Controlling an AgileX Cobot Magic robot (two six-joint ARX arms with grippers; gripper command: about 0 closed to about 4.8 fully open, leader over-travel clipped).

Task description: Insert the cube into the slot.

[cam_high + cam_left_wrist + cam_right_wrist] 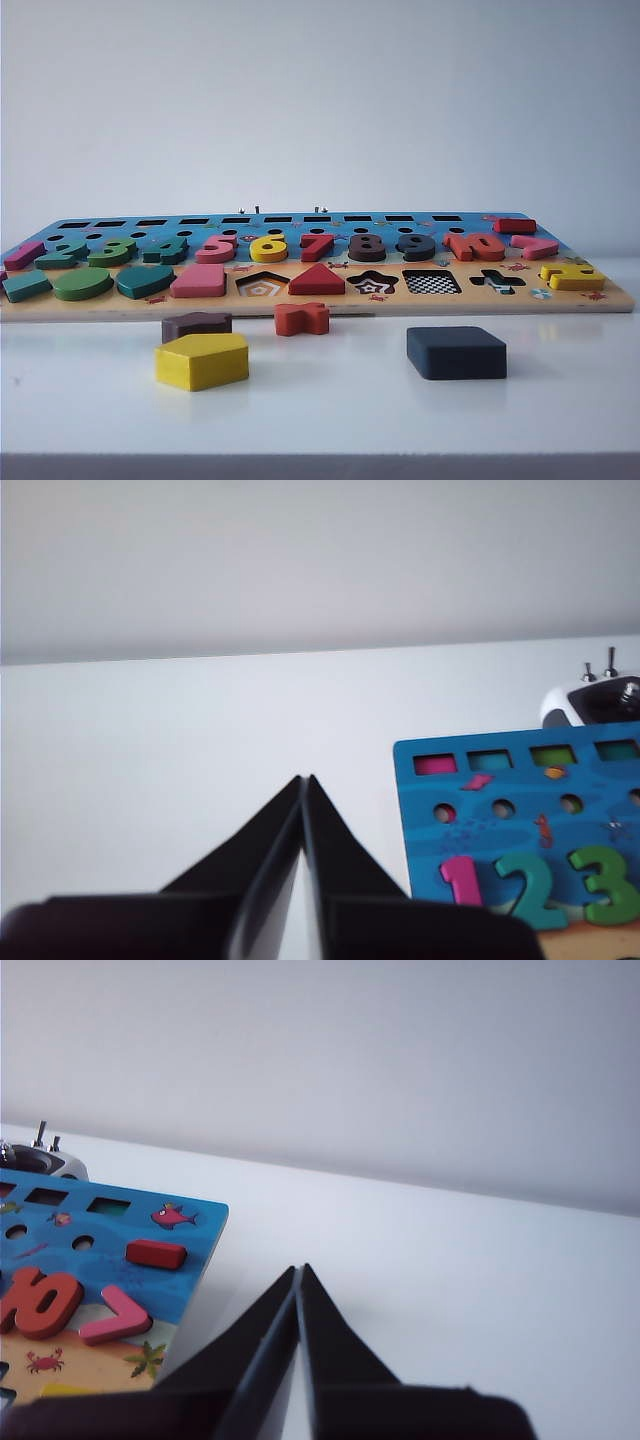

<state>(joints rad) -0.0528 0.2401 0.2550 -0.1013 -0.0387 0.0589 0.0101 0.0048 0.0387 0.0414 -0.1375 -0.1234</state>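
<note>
Judging by the frames, nothing was done yet: the cube (456, 352) lay on the table (560, 400), near right, off the puzzle board (620, 298), its checkered slot (431, 282) unfilled. Left gripper (304, 780) and right gripper (300, 1270) were seen closed, empty, parked beside the board.

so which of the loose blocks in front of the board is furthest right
The cube, flat and dark navy. The yellow pentagon, brown block and orange piece all lie further left.
</note>
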